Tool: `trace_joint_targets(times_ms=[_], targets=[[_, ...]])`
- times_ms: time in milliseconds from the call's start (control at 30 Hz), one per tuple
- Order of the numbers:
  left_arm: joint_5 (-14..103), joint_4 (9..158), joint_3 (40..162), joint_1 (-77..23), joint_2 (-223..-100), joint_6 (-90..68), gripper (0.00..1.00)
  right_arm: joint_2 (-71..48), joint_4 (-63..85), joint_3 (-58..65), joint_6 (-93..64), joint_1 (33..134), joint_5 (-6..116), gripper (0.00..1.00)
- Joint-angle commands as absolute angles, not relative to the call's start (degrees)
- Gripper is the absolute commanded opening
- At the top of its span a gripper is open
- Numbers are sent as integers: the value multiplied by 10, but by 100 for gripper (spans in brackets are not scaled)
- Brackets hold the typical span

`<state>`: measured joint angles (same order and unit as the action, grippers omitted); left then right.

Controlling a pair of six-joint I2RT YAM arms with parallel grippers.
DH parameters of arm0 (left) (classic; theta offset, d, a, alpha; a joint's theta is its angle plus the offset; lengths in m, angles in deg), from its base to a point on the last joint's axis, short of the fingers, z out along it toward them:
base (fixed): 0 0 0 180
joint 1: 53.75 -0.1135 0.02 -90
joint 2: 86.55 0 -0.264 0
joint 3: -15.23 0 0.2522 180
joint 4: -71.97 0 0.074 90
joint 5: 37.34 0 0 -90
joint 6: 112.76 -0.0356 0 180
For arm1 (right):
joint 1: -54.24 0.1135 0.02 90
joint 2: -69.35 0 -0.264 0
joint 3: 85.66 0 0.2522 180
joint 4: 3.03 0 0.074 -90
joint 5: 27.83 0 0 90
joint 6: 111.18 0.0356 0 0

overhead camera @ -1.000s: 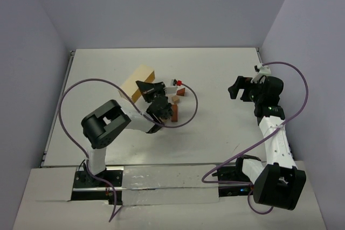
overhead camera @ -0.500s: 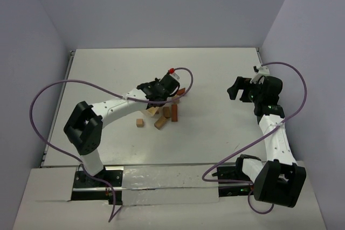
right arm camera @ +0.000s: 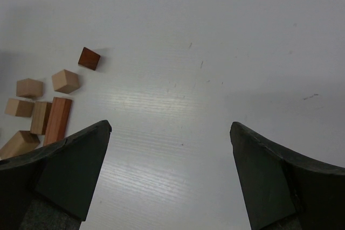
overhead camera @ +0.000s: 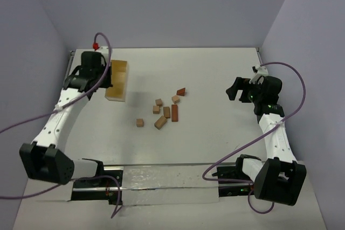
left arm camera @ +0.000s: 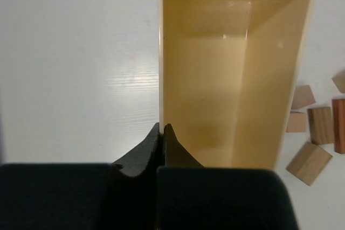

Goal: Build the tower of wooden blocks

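Note:
Several wood blocks [overhead camera: 160,122] lie scattered singly at the middle of the table, tan cubes and a reddish brick [overhead camera: 174,113]. No tower shows in any view. My left gripper [overhead camera: 107,82] is at the far left, shut on the side wall of the pale wooden box [overhead camera: 117,81]. In the left wrist view the jaws [left arm camera: 163,127] pinch the box wall [left arm camera: 160,79]; the box is empty, with some blocks [left arm camera: 308,162] to its right. My right gripper [overhead camera: 234,87] is open and empty at the right; in its wrist view [right arm camera: 170,127] the blocks [right arm camera: 65,81] lie far left.
White table [overhead camera: 215,133] with grey walls on three sides. Purple cables loop from both arms over the table's near part.
My left arm has swung from the middle of the table to the far left with the box in its grip, leaving the blocks scattered. The right arm has not moved.

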<state>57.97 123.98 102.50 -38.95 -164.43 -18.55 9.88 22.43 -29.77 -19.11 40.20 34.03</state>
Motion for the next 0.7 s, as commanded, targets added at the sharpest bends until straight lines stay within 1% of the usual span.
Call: trace_joint_targets(times_ms=[0, 33, 67, 133, 200, 267, 433, 567, 667], targets=[[593, 1136, 977, -438, -1586, -273, 0, 89, 223, -271, -192, 400, 326, 100], [558, 1143, 983, -470, -1600, -286, 0, 89, 224, -270, -192, 400, 326, 100], [521, 1155, 1008, -527, -1612, -286, 0, 89, 224, -271, -192, 400, 326, 100], [398, 1201, 1055, -629, -1670, -286, 0, 89, 224, -270, -192, 400, 325, 100], [332, 1234, 1110, -701, -1749, -303, 0, 88, 224, -271, -193, 400, 322, 100], [317, 1263, 1144, -718, -1797, -321, 0, 86, 225, -268, -193, 401, 319, 100], [324, 1289, 1268, -719, -1929, -348, 0, 77, 230, -265, -197, 402, 318, 100], [328, 1308, 1355, -720, -2000, -361, 0, 77, 233, -265, -200, 402, 319, 100], [335, 1312, 1397, -721, -2053, -367, 0, 73, 234, -263, -202, 402, 320, 100]])
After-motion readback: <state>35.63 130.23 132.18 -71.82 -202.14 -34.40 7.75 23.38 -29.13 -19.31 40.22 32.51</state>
